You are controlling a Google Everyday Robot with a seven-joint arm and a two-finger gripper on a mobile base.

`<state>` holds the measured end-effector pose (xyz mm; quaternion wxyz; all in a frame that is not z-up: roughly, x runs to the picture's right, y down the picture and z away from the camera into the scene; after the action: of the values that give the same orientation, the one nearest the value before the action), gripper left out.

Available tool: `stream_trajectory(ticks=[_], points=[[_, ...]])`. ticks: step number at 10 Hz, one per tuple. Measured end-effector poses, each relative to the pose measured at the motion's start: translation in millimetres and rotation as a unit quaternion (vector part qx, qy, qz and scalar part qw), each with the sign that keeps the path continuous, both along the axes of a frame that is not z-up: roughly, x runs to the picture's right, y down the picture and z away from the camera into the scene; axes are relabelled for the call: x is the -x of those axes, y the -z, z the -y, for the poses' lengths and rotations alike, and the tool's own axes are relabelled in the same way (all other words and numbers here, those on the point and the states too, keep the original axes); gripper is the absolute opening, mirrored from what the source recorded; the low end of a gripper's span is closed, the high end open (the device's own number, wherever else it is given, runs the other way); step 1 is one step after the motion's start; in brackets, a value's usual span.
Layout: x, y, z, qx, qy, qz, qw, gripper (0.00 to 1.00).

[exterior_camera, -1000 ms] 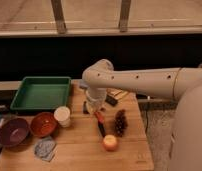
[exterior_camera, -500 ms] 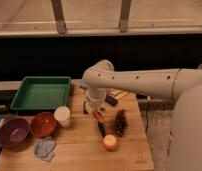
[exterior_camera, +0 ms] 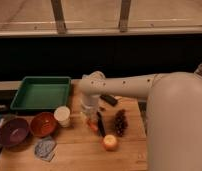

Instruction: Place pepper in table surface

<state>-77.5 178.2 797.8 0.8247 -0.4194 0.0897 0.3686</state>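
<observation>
My gripper (exterior_camera: 89, 114) hangs from the white arm, low over the middle of the wooden table surface (exterior_camera: 79, 155), just right of the white cup (exterior_camera: 62, 116). The pepper, slim and orange-red, is held in the gripper's fingers, beside a black strip.
A green tray (exterior_camera: 41, 92) sits at the back left. In front of it stand an orange bowl (exterior_camera: 43, 124) and a purple bowl (exterior_camera: 13, 131), with a crumpled grey packet (exterior_camera: 45, 148) nearer me. A pine cone (exterior_camera: 120, 121), a round yellow-orange fruit (exterior_camera: 110, 142) and a dark block (exterior_camera: 110, 99) lie to the right.
</observation>
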Motion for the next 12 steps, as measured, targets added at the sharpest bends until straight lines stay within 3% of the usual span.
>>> stream_trajectory(ticks=[3,4,5,8,9,12], points=[[13.1,-8.4,-23.0,0.044,0.011,0.014,0.9989,0.02],[18.5,-10.3,-29.1,0.055,0.016,0.019,0.9982,0.07],[24.9,-11.9,-37.2,0.069,0.027,0.024,0.9969,0.21],[30.8,-14.2,-49.2,0.089,0.039,0.030,0.9948,0.51],[31.3,-14.6,-51.7,0.093,0.040,0.032,0.9943,0.57],[31.4,-14.9,-55.5,0.100,0.039,0.035,0.9936,0.60]])
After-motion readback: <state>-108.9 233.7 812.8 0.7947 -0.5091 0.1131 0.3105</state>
